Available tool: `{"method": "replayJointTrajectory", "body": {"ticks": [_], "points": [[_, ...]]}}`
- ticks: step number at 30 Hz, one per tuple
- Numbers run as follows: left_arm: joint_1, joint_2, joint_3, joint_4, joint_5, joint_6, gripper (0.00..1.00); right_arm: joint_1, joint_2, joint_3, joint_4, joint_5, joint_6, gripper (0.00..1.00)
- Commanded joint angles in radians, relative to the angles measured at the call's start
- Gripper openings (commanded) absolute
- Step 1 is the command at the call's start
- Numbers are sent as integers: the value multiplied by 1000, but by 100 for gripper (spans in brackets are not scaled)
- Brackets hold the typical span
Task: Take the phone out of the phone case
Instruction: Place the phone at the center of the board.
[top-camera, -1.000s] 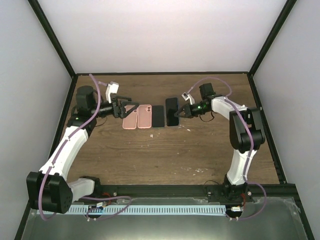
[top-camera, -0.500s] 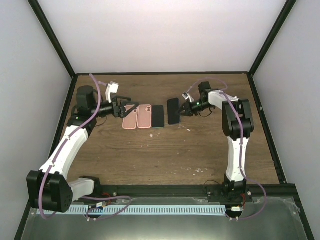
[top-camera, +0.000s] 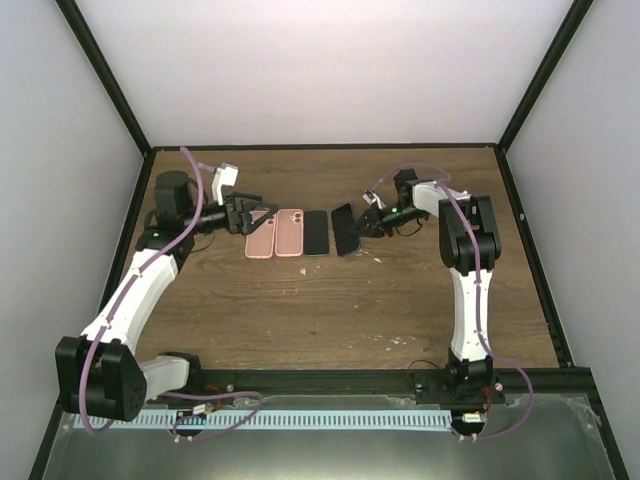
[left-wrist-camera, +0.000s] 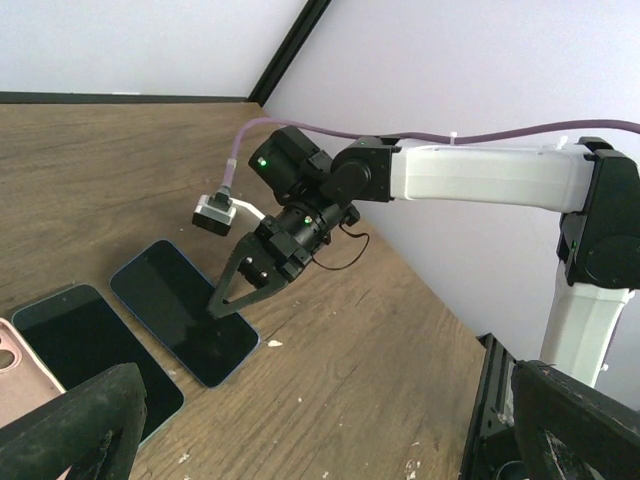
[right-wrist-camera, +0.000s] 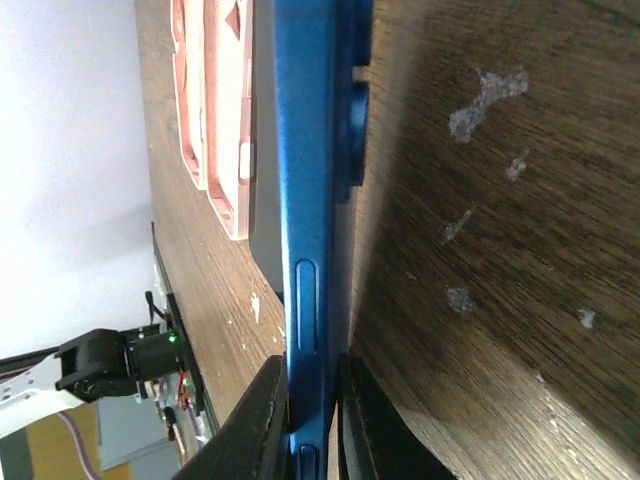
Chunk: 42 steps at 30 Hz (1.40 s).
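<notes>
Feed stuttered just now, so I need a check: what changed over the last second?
The right gripper, shut on the long edge of the blue phone, moved down as its elbow swung inward. That lowered the phone and skewed it. The left gripper, open, the dark phone and the two pink cases stayed put.
</notes>
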Motion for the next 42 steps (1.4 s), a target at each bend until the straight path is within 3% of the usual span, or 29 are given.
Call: {"method": "replayJointTrajectory", "body": {"ticks": [1,10,28,38,42], "points": [[8,7,-5,27,-3,-2,100,-5,21,21,-3,-114,46,11],[16,0,-12,31,-5,-9,100,-3,-14,-44,131,-137,173,25],[23,-1,-25,45,-10,-16,100,16,-50,-97,248,-106,244,27],[30,-2,-24,41,-18,-15,100,35,-69,-75,183,-33,183,38],[33,-8,-29,43,-19,-15,100,35,-80,-75,169,5,159,38]]}}
